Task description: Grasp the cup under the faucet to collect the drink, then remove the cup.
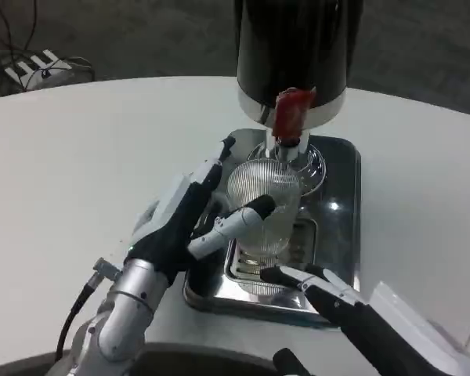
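Your left hand [189, 215] is open around the cup [264, 210], thumb across the front and fingers round the left side, but it's not holding it yet. The cup sits on the drip tray [341, 211] right under the faucet [291, 117]. Your right hand [317, 283] hovers just in front of the tray, fingers spread, holding nothing. The cup is ribbed, clear and probably slick, so it could slip or tip if you squeeze unevenly. Pull it out low too, or the rim may clip the red lever [292, 110]. Watch the tray edge as well.

Dim, soft focus; glare on tray [341, 176]
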`<state>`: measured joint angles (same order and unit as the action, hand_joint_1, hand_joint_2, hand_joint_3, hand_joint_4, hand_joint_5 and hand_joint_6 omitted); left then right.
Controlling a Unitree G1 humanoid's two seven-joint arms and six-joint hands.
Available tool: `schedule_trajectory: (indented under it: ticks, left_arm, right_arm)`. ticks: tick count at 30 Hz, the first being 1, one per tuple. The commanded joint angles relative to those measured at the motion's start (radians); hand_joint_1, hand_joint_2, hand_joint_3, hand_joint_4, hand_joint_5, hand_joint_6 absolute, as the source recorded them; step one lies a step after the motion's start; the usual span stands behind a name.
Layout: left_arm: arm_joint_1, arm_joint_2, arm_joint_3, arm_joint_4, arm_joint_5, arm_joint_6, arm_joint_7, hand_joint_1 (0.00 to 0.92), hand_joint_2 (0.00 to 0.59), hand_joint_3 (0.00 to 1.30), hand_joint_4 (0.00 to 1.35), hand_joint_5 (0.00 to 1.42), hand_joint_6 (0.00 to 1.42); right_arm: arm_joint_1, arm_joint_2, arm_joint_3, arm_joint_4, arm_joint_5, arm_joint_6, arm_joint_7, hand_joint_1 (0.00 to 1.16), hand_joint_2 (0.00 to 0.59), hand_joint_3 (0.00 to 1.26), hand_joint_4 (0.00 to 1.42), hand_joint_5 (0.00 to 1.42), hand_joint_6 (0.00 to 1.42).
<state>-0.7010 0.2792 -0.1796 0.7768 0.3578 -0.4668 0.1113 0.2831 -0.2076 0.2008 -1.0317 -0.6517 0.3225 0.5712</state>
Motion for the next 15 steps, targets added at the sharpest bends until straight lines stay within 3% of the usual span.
schedule_trajectory:
  ticks: [1, 8, 15]
  left_arm:
    - [0.033, 0.003, 0.003, -0.022, -0.002, -0.001, -0.007, 0.0, 0.035, 0.0, 0.0, 0.0, 0.0]
    - [0.058, -0.005, 0.04, -0.091, -0.057, 0.0, -0.035, 0.0, 0.034, 0.0, 0.0, 0.0, 0.0]
    - [0.125, -0.013, 0.074, -0.355, -0.142, -0.005, -0.099, 0.0, 0.028, 0.0, 0.0, 0.0, 0.0]
  right_arm:
    - [0.012, 0.002, 0.002, -0.015, 0.005, -0.015, -0.006, 0.78, 0.522, 0.16, 0.11, 0.0, 0.0]
    - [0.013, 0.002, 0.003, -0.015, 0.005, -0.014, -0.005, 0.78, 0.522, 0.16, 0.11, 0.0, 0.0]
    - [0.008, -0.001, 0.006, -0.015, 0.004, -0.008, -0.002, 0.78, 0.522, 0.16, 0.11, 0.0, 0.0]
